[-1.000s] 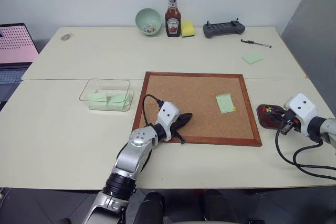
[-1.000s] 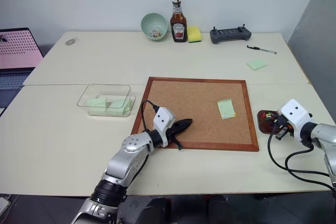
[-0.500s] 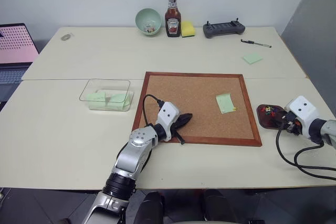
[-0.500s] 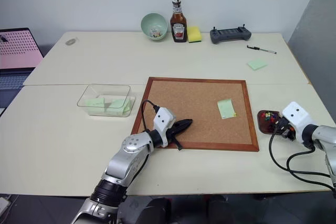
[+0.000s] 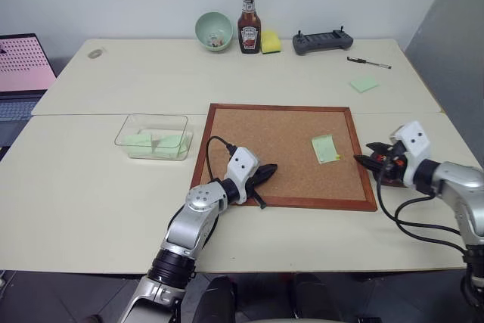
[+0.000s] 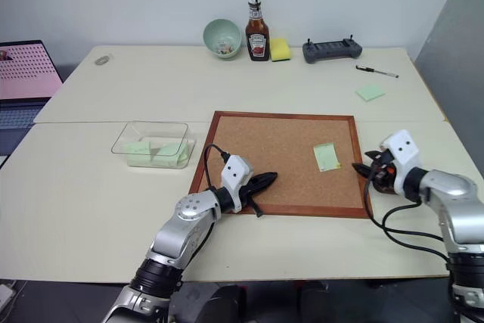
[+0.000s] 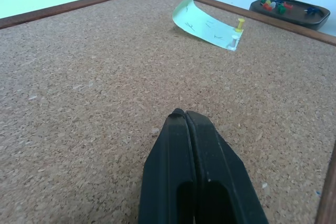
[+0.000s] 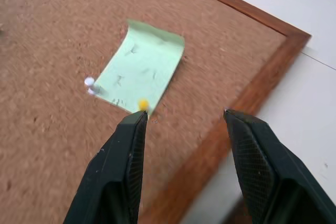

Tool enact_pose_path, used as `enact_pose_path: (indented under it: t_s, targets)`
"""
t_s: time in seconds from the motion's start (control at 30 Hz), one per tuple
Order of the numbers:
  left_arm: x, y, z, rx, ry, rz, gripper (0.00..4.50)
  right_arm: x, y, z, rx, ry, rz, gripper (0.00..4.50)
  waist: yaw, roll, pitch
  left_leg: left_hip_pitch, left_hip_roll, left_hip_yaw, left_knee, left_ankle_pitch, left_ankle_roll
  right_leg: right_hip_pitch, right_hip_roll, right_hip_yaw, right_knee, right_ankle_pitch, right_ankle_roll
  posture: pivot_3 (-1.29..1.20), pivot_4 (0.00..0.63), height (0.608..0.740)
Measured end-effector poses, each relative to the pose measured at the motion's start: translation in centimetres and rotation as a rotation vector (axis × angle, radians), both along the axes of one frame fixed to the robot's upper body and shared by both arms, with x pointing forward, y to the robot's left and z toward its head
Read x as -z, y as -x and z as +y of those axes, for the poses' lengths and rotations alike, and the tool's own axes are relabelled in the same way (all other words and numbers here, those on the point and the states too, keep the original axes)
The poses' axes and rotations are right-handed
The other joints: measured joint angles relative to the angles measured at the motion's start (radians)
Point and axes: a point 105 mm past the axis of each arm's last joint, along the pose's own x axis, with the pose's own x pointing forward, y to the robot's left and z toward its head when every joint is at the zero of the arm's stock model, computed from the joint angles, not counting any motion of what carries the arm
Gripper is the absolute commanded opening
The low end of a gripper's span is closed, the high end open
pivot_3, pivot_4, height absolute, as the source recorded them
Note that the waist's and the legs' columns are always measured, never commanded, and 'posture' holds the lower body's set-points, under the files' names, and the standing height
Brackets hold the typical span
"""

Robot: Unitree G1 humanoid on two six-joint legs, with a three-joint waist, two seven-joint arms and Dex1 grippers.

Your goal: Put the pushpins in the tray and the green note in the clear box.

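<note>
Cork board [image 5: 283, 153] with a reddish-brown wooden frame lies flat in the middle of the cream desk [image 5: 98, 187]. A thin pale yellowish-green square note [image 5: 325, 148] sits near the board's right edge, pinned along one side by two tiny pushpins, one yellow-headed [image 8: 142, 104] and one white-headed [image 8: 90, 82], with its opposite edge curling up off the cork. The right end effector [image 8: 184, 116] hovers over the board's right frame just beside the note, its two black fingers spread apart and empty, the yellow pin close to one fingertip. Behind it, on the desk just outside the frame, is the small shallow dark brown tray [image 7: 291, 13] holding several multicoloured pushpins. The left end effector [image 5: 266, 172] rests low over the board's near left part, fingers pressed together with nothing between them. The transparent rectangular plastic box [image 5: 153, 136] stands on the desk just left of the board, with pale green paper inside.
</note>
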Motion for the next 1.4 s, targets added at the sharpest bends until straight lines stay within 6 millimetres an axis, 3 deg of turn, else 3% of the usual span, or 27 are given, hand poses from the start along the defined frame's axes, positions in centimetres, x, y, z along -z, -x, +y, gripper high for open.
enact_pose_path:
  t_s: [0.13,0.4,0.83,1.0,1.2,1.4]
  targets:
    - [0.0,0.0,0.0,0.001,0.000,-0.001,0.00,1.4,-0.5,1.0,-0.019,0.005,0.022,2.46,0.000,0.000,0.000,0.000,0.000,0.000,0.000,0.000,0.000,0.000,0.000,0.000,0.000,0.000,0.000,0.00,0.150,0.740]
    - [0.0,0.0,0.1,-0.002,-0.003,-0.001,0.00,2.1,-0.9,1.2,-0.026,-0.002,0.031,2.46,-0.001,0.000,0.000,0.000,0.000,0.000,0.000,0.000,0.000,0.000,0.000,0.000,0.000,0.000,0.000,0.00,0.150,0.740]
    - [0.0,0.0,0.1,-0.003,-0.002,0.000,0.00,2.5,-1.1,2.1,-0.064,-0.029,0.045,0.07,-0.001,0.000,0.000,0.000,0.000,0.000,0.000,0.000,0.000,0.000,0.000,0.000,0.000,0.000,0.000,0.00,0.150,0.740]
    - [0.0,0.0,0.1,-0.006,-0.003,0.000,0.00,2.1,-0.9,2.2,-0.082,-0.038,0.047,0.07,-0.001,0.000,0.000,0.000,0.000,0.000,0.000,0.000,0.000,0.000,0.000,0.000,0.000,0.000,0.000,0.00,0.150,0.740]
    - [0.2,-0.1,0.2,-0.021,-0.010,0.006,0.00,-0.1,-0.7,2.4,-0.091,-0.089,-0.004,0.07,-0.001,0.000,0.000,0.001,0.000,0.000,0.000,0.000,0.000,0.000,0.000,0.000,0.000,0.000,0.000,0.00,0.150,0.740]
    - [0.2,-0.1,0.2,-0.021,-0.017,0.003,0.00,-1.0,-0.6,2.1,-0.076,-0.132,-0.016,0.07,-0.001,0.000,0.000,0.001,0.000,0.000,0.000,0.000,0.000,0.000,0.000,0.000,0.000,0.000,0.000,0.00,0.150,0.740]
